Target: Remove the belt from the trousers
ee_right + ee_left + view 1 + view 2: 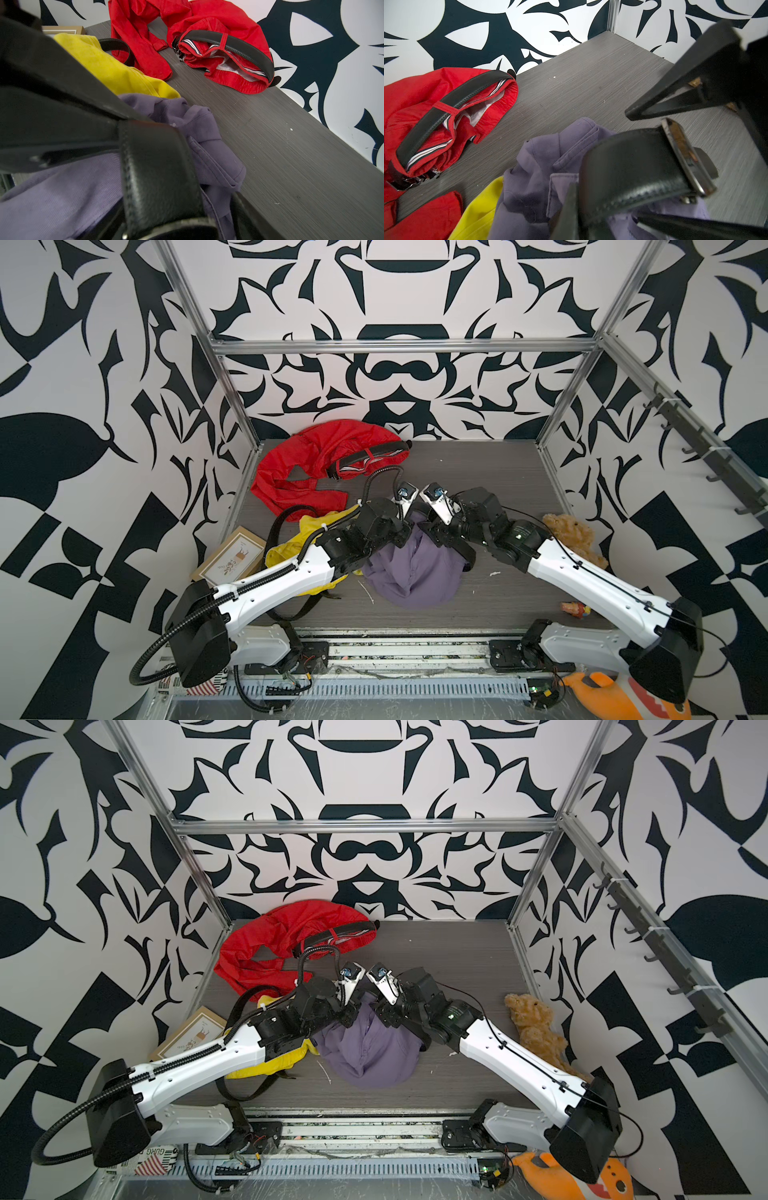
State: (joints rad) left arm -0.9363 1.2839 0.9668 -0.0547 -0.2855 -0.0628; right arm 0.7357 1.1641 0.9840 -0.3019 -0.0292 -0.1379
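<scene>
Clearly, the belt (629,166) points buckle-first toward the right claw (178,166).

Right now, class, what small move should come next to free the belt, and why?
Probably close the right gripper on the belt: its jaws stand open around it, while the left gripper pinches it near the buckle.

A dark grey wood-grain surface (478,472); crumpled red trousers (299,460) at eleven o'clock; purple cotton trousers (411,572) at centre; yellow garment (286,549) and wooden picture frame (230,558) at eight o'clock; brown plush teddy bear (573,535) at three o'clock.
</scene>
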